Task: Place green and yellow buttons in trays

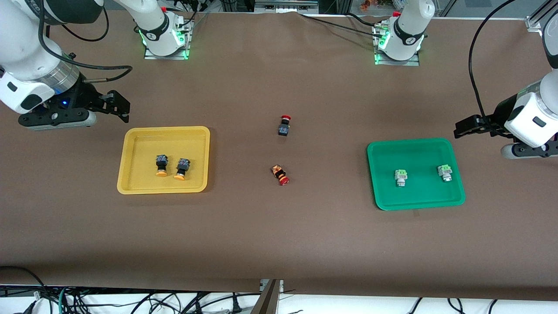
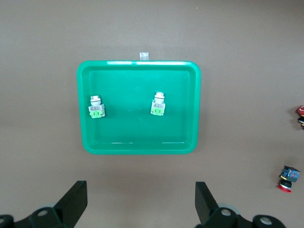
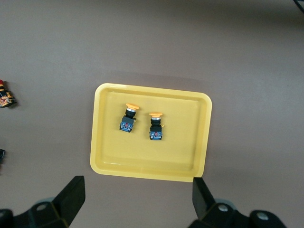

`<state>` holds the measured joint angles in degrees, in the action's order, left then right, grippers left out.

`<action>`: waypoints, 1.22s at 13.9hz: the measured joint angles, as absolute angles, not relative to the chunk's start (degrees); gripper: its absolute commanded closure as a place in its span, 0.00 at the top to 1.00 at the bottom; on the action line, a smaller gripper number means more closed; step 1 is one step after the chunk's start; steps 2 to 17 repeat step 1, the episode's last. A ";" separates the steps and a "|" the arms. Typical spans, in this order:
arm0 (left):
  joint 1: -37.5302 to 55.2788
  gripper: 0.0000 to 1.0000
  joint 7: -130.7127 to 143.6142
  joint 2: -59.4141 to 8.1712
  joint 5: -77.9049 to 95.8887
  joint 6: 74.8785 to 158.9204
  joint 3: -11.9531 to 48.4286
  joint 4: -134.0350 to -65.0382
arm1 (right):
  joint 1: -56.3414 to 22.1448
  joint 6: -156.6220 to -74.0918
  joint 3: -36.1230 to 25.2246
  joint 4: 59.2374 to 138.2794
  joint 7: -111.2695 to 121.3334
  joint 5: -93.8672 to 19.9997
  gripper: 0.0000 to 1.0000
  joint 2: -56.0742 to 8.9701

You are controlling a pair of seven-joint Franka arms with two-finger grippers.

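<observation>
Going across the front view from the right arm's end: the right gripper (image 1: 118, 104) hangs with fingers spread and empty, at about eleven o'clock from the yellow tray (image 1: 126, 162). In that tray lie both yellow buttons (image 1: 161, 165), side by side. At mid-table two red buttons (image 1: 284, 125) lie on the brown table cover (image 1: 279, 235), one nearer the front camera. The green tray (image 1: 379, 192) holds both green buttons (image 1: 401, 177), apart. The left gripper (image 1: 463, 131) hangs spread and empty at two o'clock from it. The sorting looks complete; doing it well now means leaving the red ones alone and keeping both arms clear of the trays.
</observation>
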<state>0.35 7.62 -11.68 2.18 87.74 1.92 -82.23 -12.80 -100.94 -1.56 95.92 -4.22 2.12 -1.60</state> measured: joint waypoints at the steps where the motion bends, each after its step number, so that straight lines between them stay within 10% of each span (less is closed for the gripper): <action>1: 0.34 1.00 7.62 -11.69 2.18 87.74 1.92 -82.23 | -12.79 -100.80 -1.70 95.92 -4.23 2.12 1.00 -1.60; 17: 0.34 1.00 7.62 -11.69 2.18 87.74 1.92 -82.23 | -12.79 -100.80 -1.70 95.92 -4.23 2.12 1.00 -1.60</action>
